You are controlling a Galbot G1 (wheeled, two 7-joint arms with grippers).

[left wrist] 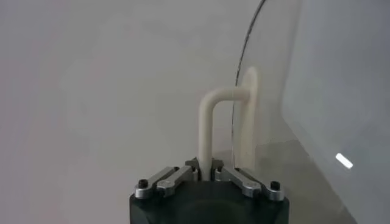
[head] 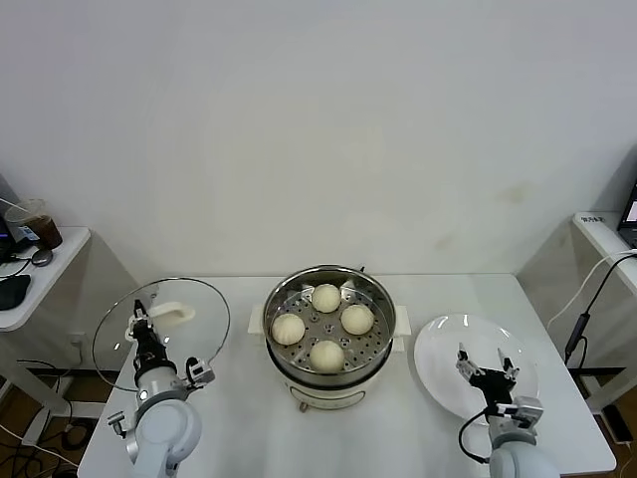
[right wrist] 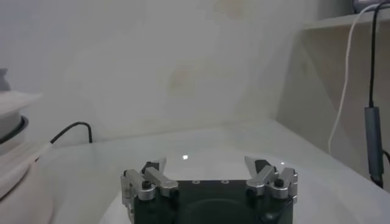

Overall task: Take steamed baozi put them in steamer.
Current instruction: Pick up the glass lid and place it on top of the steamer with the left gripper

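The steamer (head: pixel 383 307), a shiny steel pot on a white base, stands mid-table with several cream-white baozi (head: pixel 326 298) on its perforated tray. My left gripper (head: pixel 141 324) is to the steamer's left, shut on the white handle (left wrist: pixel 210 115) of the round glass lid (head: pixel 204 304), which it holds tilted on edge above the table. In the left wrist view the gripper (left wrist: pixel 205 167) pinches the handle's lower leg, with the glass (left wrist: pixel 304 73) beside it. My right gripper (head: pixel 486 356) hovers open and empty over the white plate (head: pixel 438 349); its wrist view shows the gripper (right wrist: pixel 206 163) wide apart.
A side table with a cup (head: pixel 35 224) stands at the far left. A shelf (head: pixel 597 229) with a hanging cable (head: pixel 582 324) is at the far right. A black cord (right wrist: pixel 70 131) runs behind the steamer. The table's front edge is close to both arms.
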